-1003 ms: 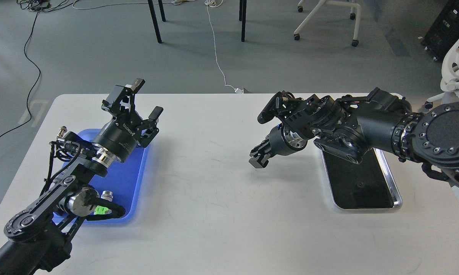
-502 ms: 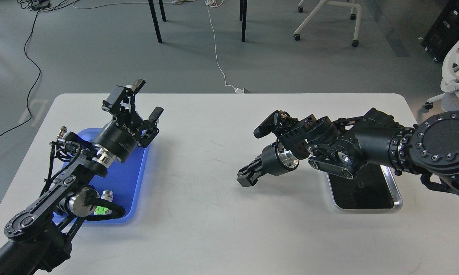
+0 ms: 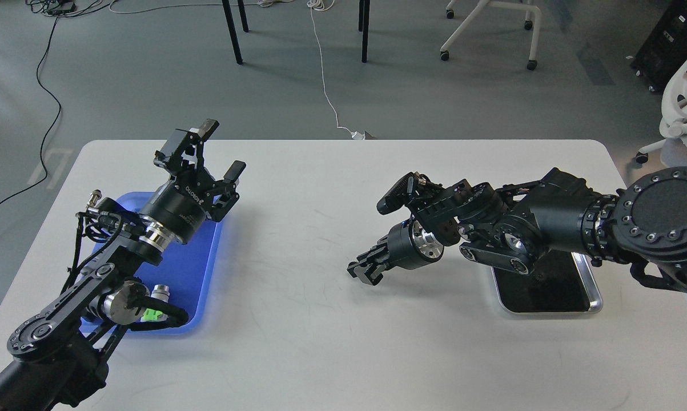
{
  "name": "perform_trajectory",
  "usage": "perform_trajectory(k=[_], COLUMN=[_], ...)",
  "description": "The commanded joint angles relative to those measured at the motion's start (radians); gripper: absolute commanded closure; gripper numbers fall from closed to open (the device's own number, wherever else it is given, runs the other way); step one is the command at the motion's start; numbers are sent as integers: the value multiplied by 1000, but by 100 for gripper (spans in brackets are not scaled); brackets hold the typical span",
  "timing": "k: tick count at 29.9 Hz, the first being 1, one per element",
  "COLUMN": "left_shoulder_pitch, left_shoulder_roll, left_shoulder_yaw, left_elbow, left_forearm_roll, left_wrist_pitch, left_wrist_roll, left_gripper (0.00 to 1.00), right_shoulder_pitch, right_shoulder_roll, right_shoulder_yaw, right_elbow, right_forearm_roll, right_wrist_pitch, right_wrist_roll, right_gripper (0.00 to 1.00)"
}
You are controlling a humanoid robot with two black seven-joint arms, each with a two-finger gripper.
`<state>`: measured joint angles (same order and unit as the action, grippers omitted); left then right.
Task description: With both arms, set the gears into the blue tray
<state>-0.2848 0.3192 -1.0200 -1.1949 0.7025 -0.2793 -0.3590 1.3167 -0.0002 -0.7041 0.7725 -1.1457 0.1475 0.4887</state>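
Trays: two on my worktop [image 3: 320,319], blue tray [image 3: 203,268] at 9 o'clock, black tray [image 3: 554,294] at 3. Left tool [image 3: 220,149] spread wide above the blue one; right tool [image 3: 365,273], can't tell. Gears too small to spot.

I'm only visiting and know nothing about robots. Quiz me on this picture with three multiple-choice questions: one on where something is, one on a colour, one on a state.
1. Where is the blue tray?
A. Table's left side
B. Table's right side
C. On the floor

2. What colour is the inside of the silver-rimmed tray?
A. Red
B. Black
C. Yellow

3. How are the fingers of the left end effector?
A. Clamped on a cup
B. Spread apart
C. Out of sight

Answers: 1 A, it lies under the left arm. 2 B, its floor is dark inside the shiny rim. 3 B, a clear gap shows between its raised fingers.
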Motion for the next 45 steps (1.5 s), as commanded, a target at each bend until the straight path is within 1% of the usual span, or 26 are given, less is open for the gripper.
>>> perform_trajectory(k=[1, 2, 3, 10, 11, 14, 15, 16, 18, 20, 24, 25, 28, 31, 36, 39, 42, 45], left_shoulder_pitch=[-1, -1, -1, -5, -7, -13, -14, -19, -22, -25, -33, -34, -43, -94, -201, -319, -450, -537], left_shoulder_roll=[1, 3, 4, 6, 6, 11, 12, 12, 11, 11, 20, 20, 18, 23, 37, 37, 35, 9], left_shoulder_yaw=[0, 0, 0, -2, -2, -2, -2, -2, -2, -2, 0, 0, 18, 105, 273, 417, 556, 627], left_elbow=[0, 0, 0, 0, 0, 1, 0, 1, 1, 3, 1, 1, -9, -34, -74, -75, -65, -37], left_forearm_roll=[0, 0, 0, 0, 2, 2, 6, 21, 54, 89, 185, 213, 305, 411, 633, 809, 1027, 1247], left_wrist_pitch=[0, 0, 0, 2, 2, 2, 2, 2, 2, 2, -1, -3, -18, -38, -37, -38, -38, -40], left_wrist_roll=[0, 0, 0, 0, 0, 0, 0, 0, -6, -27, -89, -97, -129, -130, -130, -130, -130, -130], left_gripper=[2, 2, 2, 2, 2, 2, 2, 2, 2, 2, 2, 2, 2, 2, 2, 2, 2, 2], right_shoulder_pitch=[-2, -1, 1, 47, 52, 52, 49, 36, 4, -63, -207, -246, -361, -486, -614, -649, -674, -692], right_shoulder_roll=[0, 0, 0, 0, 0, 0, -24, -84, -167, -243, -355, -380, -438, -458, -489, -494, -500, -514], right_shoulder_yaw=[0, -1, -1, 23, 40, 96, 121, 171, 245, 328, 552, 602, 760, 909, 1057, 1094, 1097, 1098], right_elbow=[-2, -2, -2, 5, 23, 68, 83, 108, 139, 152, 152, 154, 152, 152, 148, 142, 142, 143], right_forearm_roll=[1, 1, 1, 84, 105, 139, 153, 184, 257, 342, 478, 513, 636, 779, 1019, 1144, 1187, 1187], right_wrist_pitch=[-14, -16, -17, -23, -22, -16, -14, -13, -11, -11, 7, 26, 125, 231, 337, 341, 341, 341], right_wrist_roll=[0, 0, 0, 0, 0, 0, 0, 0, 0, 0, 0, 0, 0, 0, 0, 0, 0, 0], right_gripper=[43, 39, 32, 12, 6, 4, 4, 4, 4, 3, 3, 3, 3, 3, 3, 3, 3, 3])
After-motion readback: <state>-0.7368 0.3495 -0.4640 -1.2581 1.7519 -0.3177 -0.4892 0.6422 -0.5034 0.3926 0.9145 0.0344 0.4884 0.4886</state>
